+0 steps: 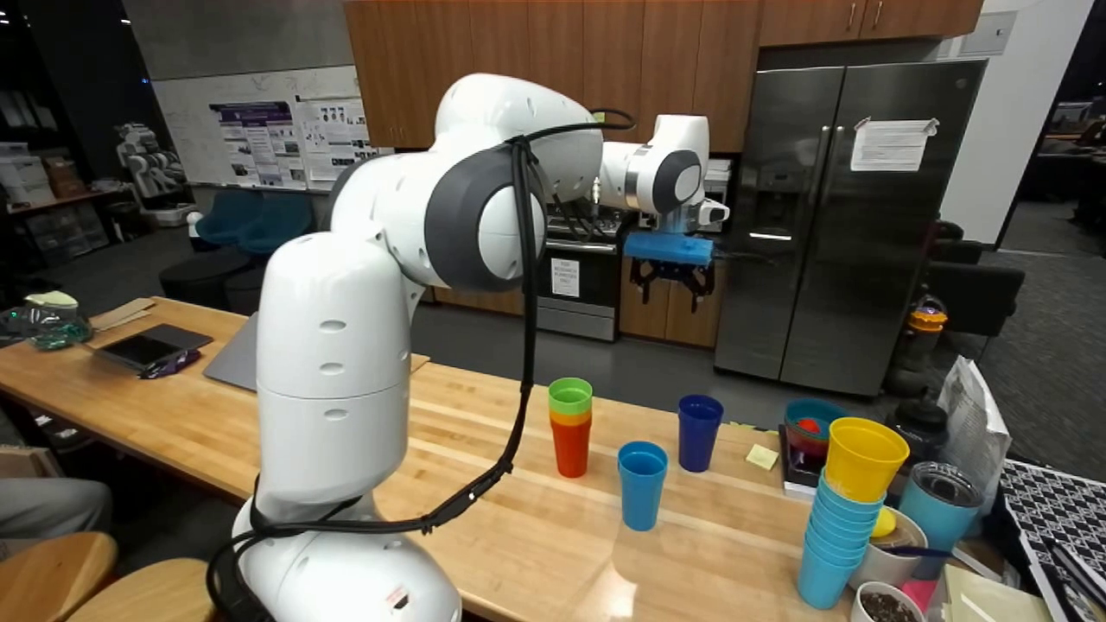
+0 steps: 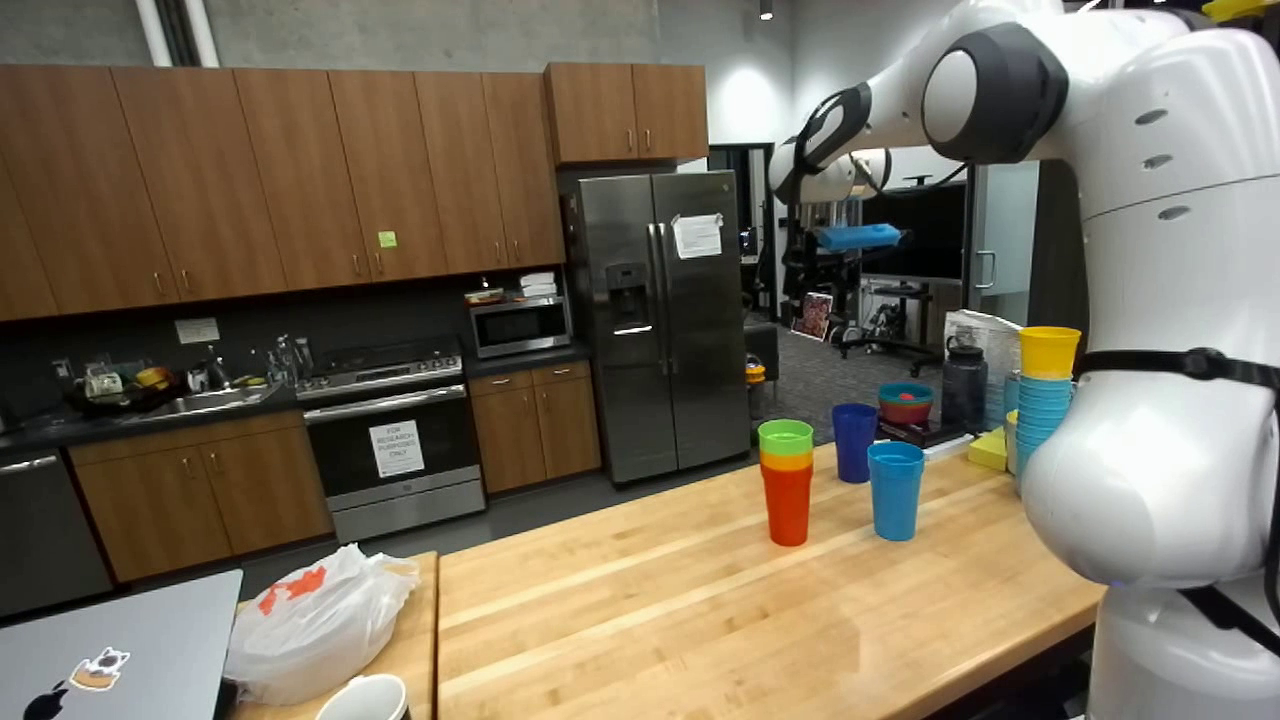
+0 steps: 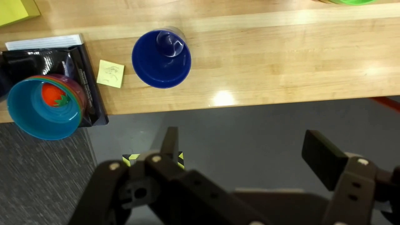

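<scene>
Pale striped wood makes up the long tabletop [image 1: 536, 544], with tall brown wooden cabinets [image 2: 290, 180] beyond it. I have the black two-fingered gripper [image 1: 670, 298] raised over grey floor [image 3: 250, 128], past the tabletop's edge, its fingers parted wide and empty. Lower down and nearest to it, a dark blue tapered plastic cup [image 3: 161, 61] stands upright on the wood. Farther from the gripper I see a light blue plastic cup [image 1: 641, 488] and a stack of red, orange and green plastic cups [image 1: 570, 432], both upright. Below the gripper and off to one side sit nested round bowls [image 3: 34, 122], the top one turquoise, holding a red object [image 3: 52, 94] with a green end; a square yellow paper note [image 3: 110, 73] lies between them and the dark blue cup.
</scene>
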Controlling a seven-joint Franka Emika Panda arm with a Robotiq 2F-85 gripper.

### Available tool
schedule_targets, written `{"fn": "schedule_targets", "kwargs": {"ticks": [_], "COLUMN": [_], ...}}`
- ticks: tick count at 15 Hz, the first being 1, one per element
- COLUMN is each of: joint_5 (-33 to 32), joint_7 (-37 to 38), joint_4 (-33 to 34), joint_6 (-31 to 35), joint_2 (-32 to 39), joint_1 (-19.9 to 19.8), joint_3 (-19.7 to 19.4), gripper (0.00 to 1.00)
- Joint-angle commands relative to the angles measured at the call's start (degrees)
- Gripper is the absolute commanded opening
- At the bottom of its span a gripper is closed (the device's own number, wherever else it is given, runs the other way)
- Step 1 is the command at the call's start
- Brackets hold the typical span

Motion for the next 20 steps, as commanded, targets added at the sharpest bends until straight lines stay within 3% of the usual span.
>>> {"fn": "schedule_targets", "kwargs": {"ticks": [1, 20], "joint_5": [0.0, -2.0], "joint_7": [0.0, 0.6], "joint_4": [0.2, 0.6], "joint_6": [-0.2, -0.5], "joint_2": [0.0, 0.1], "joint_1": [-0.1, 1.0], "joint_3": [0.1, 0.5], "gripper": [1.00, 1.00]}}
